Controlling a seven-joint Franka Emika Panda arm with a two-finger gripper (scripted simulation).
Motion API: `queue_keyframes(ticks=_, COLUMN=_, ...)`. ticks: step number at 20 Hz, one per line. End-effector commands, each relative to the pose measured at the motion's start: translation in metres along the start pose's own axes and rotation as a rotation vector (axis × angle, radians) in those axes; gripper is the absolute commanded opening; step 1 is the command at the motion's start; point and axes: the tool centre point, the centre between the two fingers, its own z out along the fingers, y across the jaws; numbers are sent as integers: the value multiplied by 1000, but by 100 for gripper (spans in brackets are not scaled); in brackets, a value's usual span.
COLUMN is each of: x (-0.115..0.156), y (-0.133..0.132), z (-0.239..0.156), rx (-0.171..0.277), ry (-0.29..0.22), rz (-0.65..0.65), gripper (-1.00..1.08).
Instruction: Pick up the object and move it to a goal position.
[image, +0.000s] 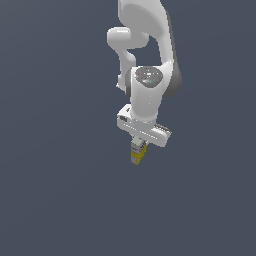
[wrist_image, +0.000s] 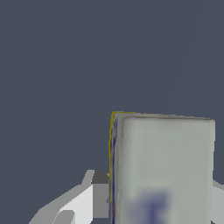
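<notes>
Your tool (image: 139, 146) is clenched on the small yellow box (image: 137, 154), sides pinched between the two fingers (wrist_image: 94, 199). In the exterior view the box hangs just below the white hand, yellow lower end poking out under the fingertips. No shadow or contact line under it, so you probably have it lifted, but the flat grey background gives no clear bench surface; can't confirm height.

Wrist view: the box's white-grey top face (wrist_image: 164, 168) fills the near frame, blurred blue mark low on it, thin yellow edge along one side. A finger sits tight against that side; the opposite finger is only a sliver at the frame edge.

Progress call: pick looks done, grasp looks centred and square, box not tilted as far as you can tell. What's left is the carry to the goal. No goal marker shows in either view, so you can't judge how much travel remains or which way. Hold the grip through the move; release only at the goal.
</notes>
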Motion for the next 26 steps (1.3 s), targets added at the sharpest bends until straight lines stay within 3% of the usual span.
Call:
queue_keyframes(ticks=1, x=0, y=0, z=0, rx=0, ry=0, rz=0, gripper=-100)
queue_keyframes(ticks=11, x=4, y=-13, z=0, rx=0, ry=0, rz=0, gripper=-100)
queue_keyframes(ticks=26, x=25, y=-85, z=-1, rx=0, ry=0, rz=1, gripper=-100)
